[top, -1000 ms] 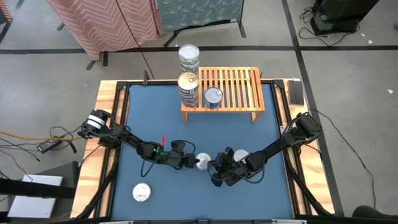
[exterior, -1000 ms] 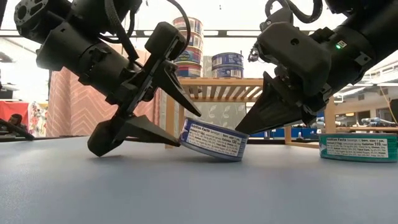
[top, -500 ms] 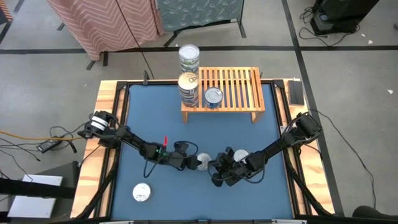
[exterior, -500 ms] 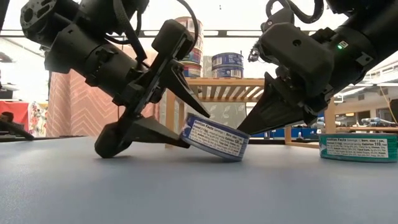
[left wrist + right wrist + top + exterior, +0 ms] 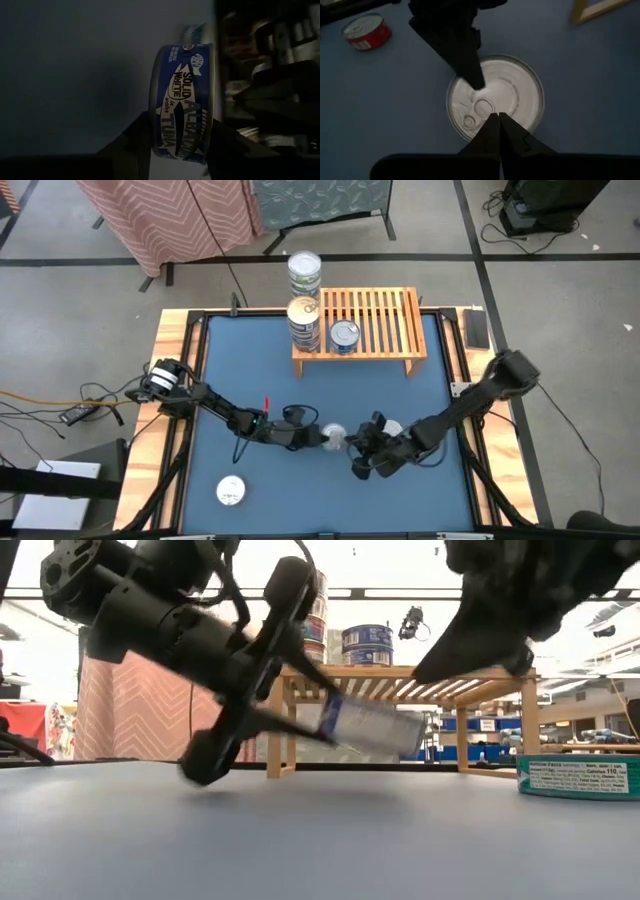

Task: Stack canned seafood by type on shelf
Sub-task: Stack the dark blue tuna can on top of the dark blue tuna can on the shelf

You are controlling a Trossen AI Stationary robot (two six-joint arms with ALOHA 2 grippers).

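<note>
A flat round can with a blue tuna label (image 5: 182, 100) and silver lid (image 5: 495, 97) hangs tilted just above the blue table, at its middle (image 5: 333, 437). My left gripper (image 5: 318, 438) is shut on it, reaching in from the table's left. My right gripper (image 5: 498, 120) is shut and empty, above the can and toward its right (image 5: 420, 675). The light-wood shelf (image 5: 375, 320) at the far edge carries a stack of cans (image 5: 303, 322) and two stacked blue cans (image 5: 343, 335). A teal-labelled can (image 5: 570, 777) rests flat on the table to the right. My left gripper pinches the can by its two flat faces, one finger (image 5: 467, 60) lying on the lid (image 5: 492, 82) up to the pull tab, the other under the bottom. The fingers come slanting down from the table's left. The can is lifted clear and tilted, label side (image 5: 175, 115) toward the wrist.
A red-labelled can (image 5: 367, 31) lies on the table near the front left (image 5: 229, 491). A second stack of cans (image 5: 303, 272) stands at the back of the shelf's left end. The table has a raised wooden frame (image 5: 180, 330).
My left gripper has shut on the blue-labelled can and tipped up, raising it from resting on its edge to hanging clear of the table. My right gripper, shut throughout, has left the can's right rim and risen well above it.
</note>
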